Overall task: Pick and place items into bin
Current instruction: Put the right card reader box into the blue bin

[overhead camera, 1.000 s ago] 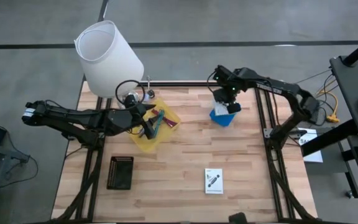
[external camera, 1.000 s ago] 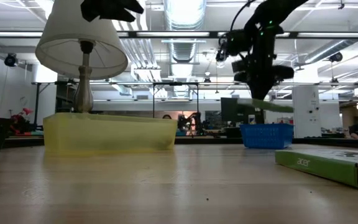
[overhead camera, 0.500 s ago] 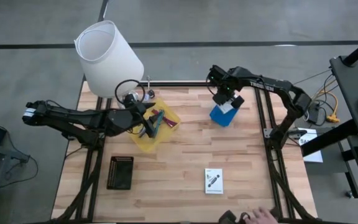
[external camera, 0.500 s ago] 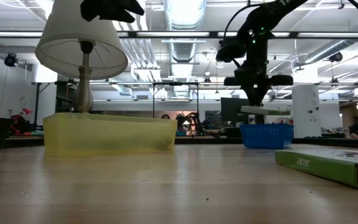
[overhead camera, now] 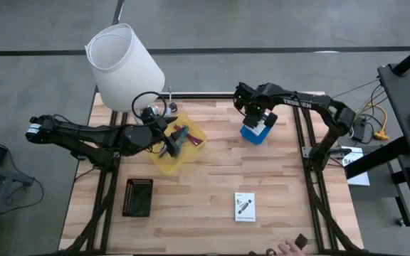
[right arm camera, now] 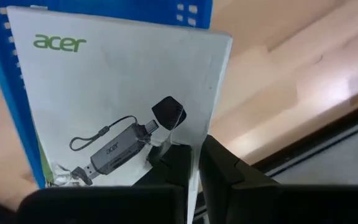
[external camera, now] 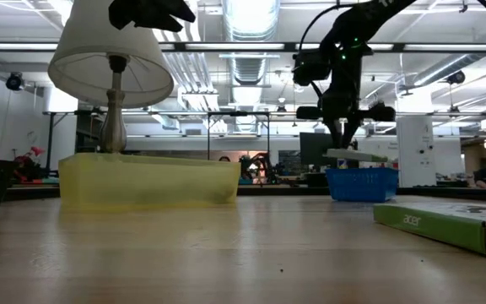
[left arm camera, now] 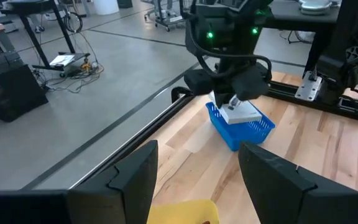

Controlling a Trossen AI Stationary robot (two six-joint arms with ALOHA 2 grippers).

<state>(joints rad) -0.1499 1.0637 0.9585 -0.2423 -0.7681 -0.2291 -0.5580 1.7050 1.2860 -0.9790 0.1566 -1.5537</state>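
Lying nearest the front edge of the wooden table (overhead camera: 212,178), slightly right of centre, is a white rectangular packet (overhead camera: 245,206), flat and untouched, seen in the low view as a box with a green side (external camera: 445,223); to its left, near the front-left corner, stands a small black mesh basket (overhead camera: 138,197). Farther back and left of centre sits a yellow tray (overhead camera: 184,153) holding small loose items, among them a teal pen (overhead camera: 179,142) and purple pieces (overhead camera: 179,132) that cannot be told apart. The left gripper (overhead camera: 168,146) hangs over this tray with its jaws parted and nothing between them; in its wrist view the two dark fingers (left arm camera: 132,180) stand well apart. Behind the tray, at the far-left corner, rises the white lamp (overhead camera: 124,67). To the far right stands the blue bin (overhead camera: 256,133), a small open mesh basket near the table's far edge. The right gripper (overhead camera: 260,114) is directly above it, its fingers (right arm camera: 185,168) clenched on the edge of a second white packet (right arm camera: 120,106) printed with a green brand name and a drawing of a small corded device; the packet (external camera: 354,155) lies roughly level just over the bin's rim (external camera: 361,173), whether touching it cannot be told
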